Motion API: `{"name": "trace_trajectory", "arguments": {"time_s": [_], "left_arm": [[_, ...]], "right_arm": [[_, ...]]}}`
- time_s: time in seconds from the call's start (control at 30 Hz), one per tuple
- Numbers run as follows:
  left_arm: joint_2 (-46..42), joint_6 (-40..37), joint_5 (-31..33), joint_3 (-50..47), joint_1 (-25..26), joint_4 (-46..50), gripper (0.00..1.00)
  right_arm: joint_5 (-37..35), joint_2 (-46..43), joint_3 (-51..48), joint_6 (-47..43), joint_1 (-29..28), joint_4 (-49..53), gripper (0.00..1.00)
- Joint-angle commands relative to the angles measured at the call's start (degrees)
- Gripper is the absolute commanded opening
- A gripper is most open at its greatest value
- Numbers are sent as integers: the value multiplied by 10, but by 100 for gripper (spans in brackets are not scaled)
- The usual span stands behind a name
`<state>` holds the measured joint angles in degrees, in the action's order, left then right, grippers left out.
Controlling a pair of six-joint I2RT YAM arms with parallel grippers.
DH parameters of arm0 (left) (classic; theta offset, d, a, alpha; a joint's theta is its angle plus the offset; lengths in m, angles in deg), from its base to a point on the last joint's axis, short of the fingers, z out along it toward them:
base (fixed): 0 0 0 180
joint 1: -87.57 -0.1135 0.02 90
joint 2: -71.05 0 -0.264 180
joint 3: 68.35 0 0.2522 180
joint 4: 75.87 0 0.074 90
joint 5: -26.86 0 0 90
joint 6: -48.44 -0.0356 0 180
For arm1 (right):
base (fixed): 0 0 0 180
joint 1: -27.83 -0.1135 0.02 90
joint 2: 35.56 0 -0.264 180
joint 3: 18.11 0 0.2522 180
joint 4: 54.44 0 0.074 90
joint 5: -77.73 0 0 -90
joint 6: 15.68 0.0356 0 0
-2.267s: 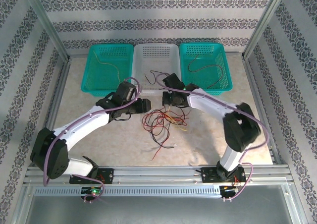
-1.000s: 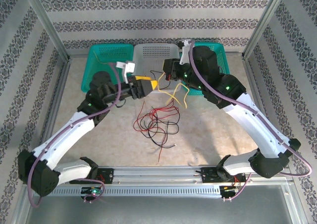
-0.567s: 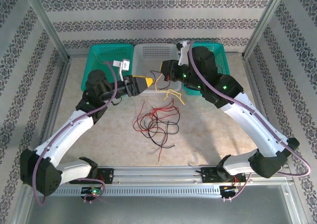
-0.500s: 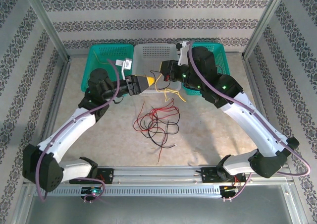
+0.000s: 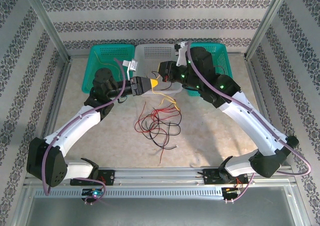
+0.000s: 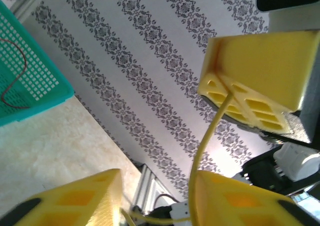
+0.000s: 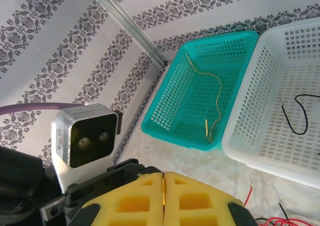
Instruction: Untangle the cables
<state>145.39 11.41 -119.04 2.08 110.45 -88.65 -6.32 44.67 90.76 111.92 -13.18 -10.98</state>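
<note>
A tangle of red and black cables (image 5: 157,123) lies on the table in the top view. A yellow cable (image 5: 167,100) hangs above it from my right gripper (image 5: 160,80), which is shut on it; a yellow sliver shows between the pressed pads (image 7: 163,178). My left gripper (image 5: 148,84) faces the right one, tip to tip. In the left wrist view the yellow cable (image 6: 207,136) runs down from the right gripper's pads (image 6: 255,76) into the left gripper (image 6: 157,186). It lies against the right-hand finger (image 6: 240,201), and the jaws are still apart.
Three baskets stand at the back: a teal basket (image 5: 107,68) with a yellow cable (image 7: 215,98), a white basket (image 5: 155,56) with a black cable (image 7: 297,118), and a teal basket (image 5: 215,53) on the right. Aluminium rails frame the table.
The left gripper has moved right and up to meet the right gripper, and its jaws have narrowed around the yellow cable. The right gripper has shifted slightly left, still shut on that cable.
</note>
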Motion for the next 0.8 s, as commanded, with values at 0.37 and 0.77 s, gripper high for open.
{"name": "trace_trajectory", "arguments": {"time_s": [0.37,0.77], "left_arm": [[-38,-193,81,29,54,191,0],[-28,-197,438,75,-137,322,0]], "right_arm": [[45,73,76,12,-36,-38,0],[-47,-23,1,25,55,63,59]]}}
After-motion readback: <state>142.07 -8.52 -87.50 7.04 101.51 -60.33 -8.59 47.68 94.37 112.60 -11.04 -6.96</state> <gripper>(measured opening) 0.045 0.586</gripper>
